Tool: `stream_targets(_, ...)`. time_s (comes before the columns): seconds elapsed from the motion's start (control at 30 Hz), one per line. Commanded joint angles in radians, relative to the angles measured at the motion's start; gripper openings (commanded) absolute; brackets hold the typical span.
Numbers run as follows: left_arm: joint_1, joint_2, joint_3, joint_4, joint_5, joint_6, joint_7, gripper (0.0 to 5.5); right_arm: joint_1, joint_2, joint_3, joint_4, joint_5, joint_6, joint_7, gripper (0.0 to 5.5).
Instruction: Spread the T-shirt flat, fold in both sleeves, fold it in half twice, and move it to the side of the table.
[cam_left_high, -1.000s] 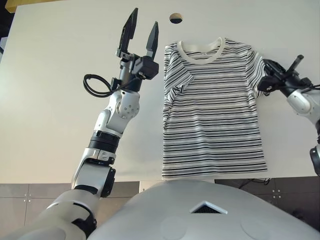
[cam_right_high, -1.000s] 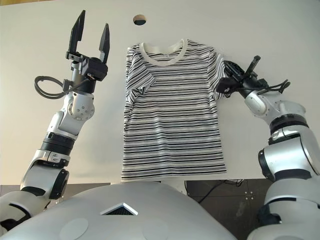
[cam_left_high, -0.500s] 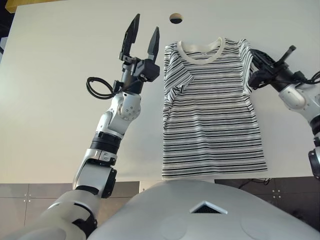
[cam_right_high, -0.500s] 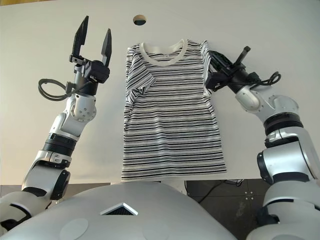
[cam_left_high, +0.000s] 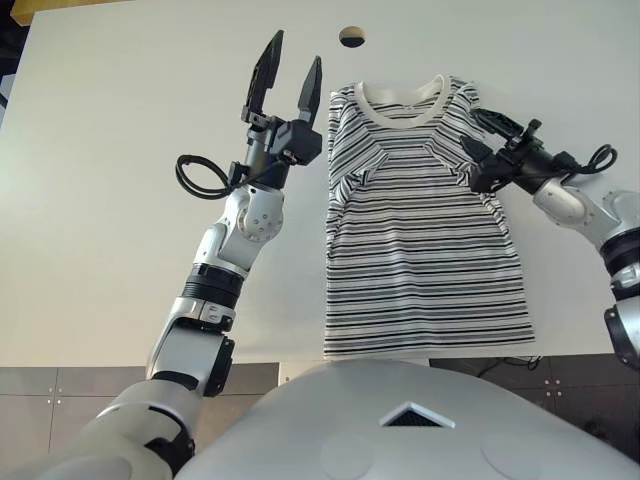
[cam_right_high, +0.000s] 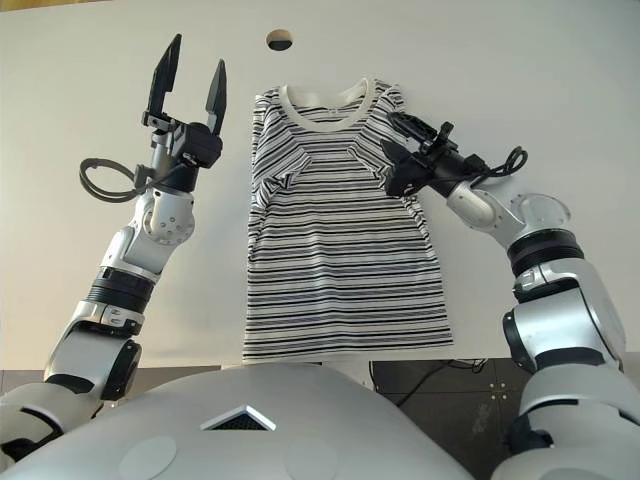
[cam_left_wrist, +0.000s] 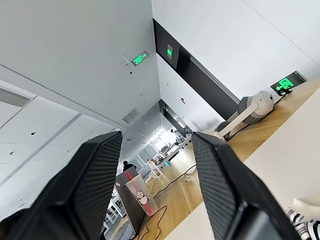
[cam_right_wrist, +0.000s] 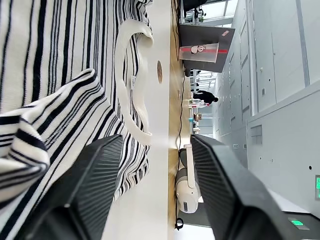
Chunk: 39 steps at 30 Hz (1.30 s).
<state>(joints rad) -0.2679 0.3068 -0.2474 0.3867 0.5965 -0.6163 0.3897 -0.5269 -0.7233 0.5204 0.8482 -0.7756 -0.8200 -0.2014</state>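
Black-and-white striped T-shirt with cream ribbed collar (cam_left_high: 420, 260) lies flat on the white table (cam_left_high: 120, 120), collar end (cam_left_high: 402, 100) away from the robot, hem at the near table edge

Shirt's sleeve on the robot's left (cam_left_high: 355, 170) is folded in over the chest; sleeve on the robot's right (cam_left_high: 450, 150) is also turned in over the chest, its tip pointing toward shirt centre

Right gripper (cam_left_high: 478, 150) sits low over the shirt's right shoulder area, just at the turned-in right sleeve, pointing across the shirt toward the robot's left; its two black fingers (cam_right_wrist: 90, 190) are spread apart, striped fabric and collar visible through the gap in the right wrist view, a fold of striped cloth lying against one finger; cannot tell whether that finger actually presses the cloth

Left gripper (cam_left_high: 293, 70) is raised off the table just beside the shirt's left shoulder, on the robot's left of it, apart from the fabric, pointing up and away from the robot; its black ribbed fingers (cam_left_wrist: 95, 185) stand wide apart with nothing between them

Small round hole in the tabletop (cam_left_high: 352, 36) lies beyond the collar, between the left gripper's tips and the shirt's far edge
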Motion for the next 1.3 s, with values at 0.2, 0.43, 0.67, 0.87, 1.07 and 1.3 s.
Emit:
stream_targets(0.2, 0.363, 0.496, -0.027, -0.296, -0.031, -0.115, -0.466, 2.59, 0.686, -0.434, -0.325, -0.624, 0.365, 0.014, 0.278, 3.33)
stream_targets(0.43, 0.608, 0.762, -0.041, -0.542, -0.144, -0.097, -0.833, 2.59, 1.128, -0.547, -0.596, -0.95, 0.163, 0.164, 0.461, 3.33)
stream_targets(0.67, 0.562, 0.691, -0.162, -0.592, -0.195, -0.095, -1.004, 2.59, 1.151, -0.592, -0.573, -1.029, 0.127, 0.105, 0.628, 3.33)
stream_targets(0.87, 0.548, 0.662, -0.21, -0.614, -0.222, -0.101, -1.067, 2.59, 1.233, -0.606, -0.588, -1.102, 0.175, 0.055, 0.725, 3.33)
stream_targets(1.07, 0.517, 0.628, -0.245, -0.603, -0.22, -0.12, -1.1, 2.59, 1.257, -0.595, -0.647, -1.191, 0.233, 0.065, 0.822, 3.33)
stream_targets(1.3, 0.533, 0.617, -0.279, -0.609, -0.216, -0.133, -1.124, 2.59, 1.181, -0.586, -0.598, -1.205, 0.278, 0.051, 0.901, 3.33)
